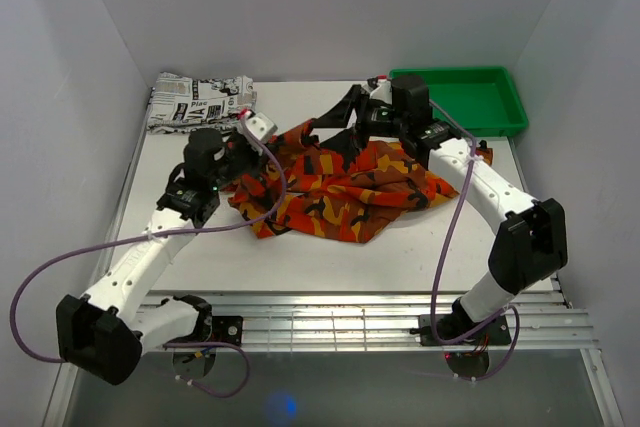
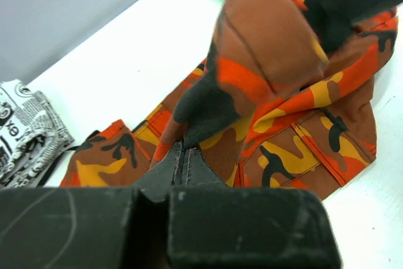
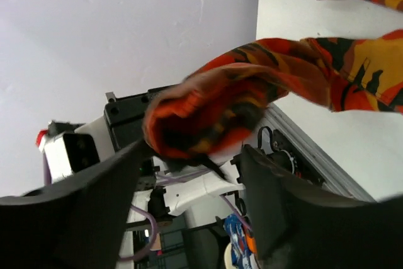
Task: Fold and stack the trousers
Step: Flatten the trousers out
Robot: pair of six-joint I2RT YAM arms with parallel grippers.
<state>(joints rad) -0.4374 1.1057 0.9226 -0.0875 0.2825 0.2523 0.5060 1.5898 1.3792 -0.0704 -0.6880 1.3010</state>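
We see the trousers (image 1: 340, 182) lying in a bumpy heap in the middle of the white table (image 1: 300, 262), with a black-and-white cloth (image 1: 198, 102) at the upper left and a green tray (image 1: 480, 102) at the upper right. Our left gripper (image 2: 181, 167) has its fingers squeezed tight on an edge of the trousers at the heap's left side. Our right gripper (image 3: 195, 155) has its fingers apart, with a fold of the trousers just beyond their tips.
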